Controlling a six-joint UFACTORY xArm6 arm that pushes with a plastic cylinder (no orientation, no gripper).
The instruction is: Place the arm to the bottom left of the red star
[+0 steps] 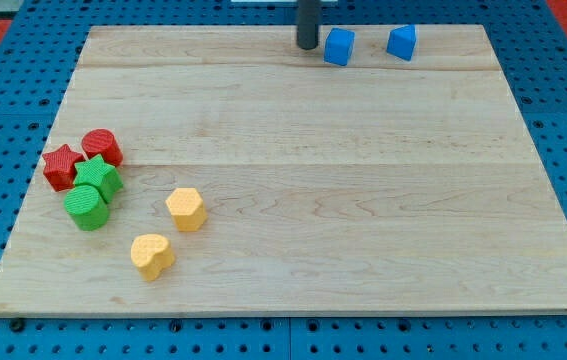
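The red star [61, 166] lies near the board's left edge, touching a red cylinder [103, 148] to its upper right and a green star [98, 178] to its right. My tip [308, 45] stands at the view's top centre, far to the upper right of the red star and just left of a blue block [339, 47].
A green cylinder [87, 207] sits below the green star. Two yellow blocks [185, 209] [151, 255] lie lower right of the cluster. A second blue block [401, 42] is at the top right. The wooden board [363, 200] rests on a blue pegboard.
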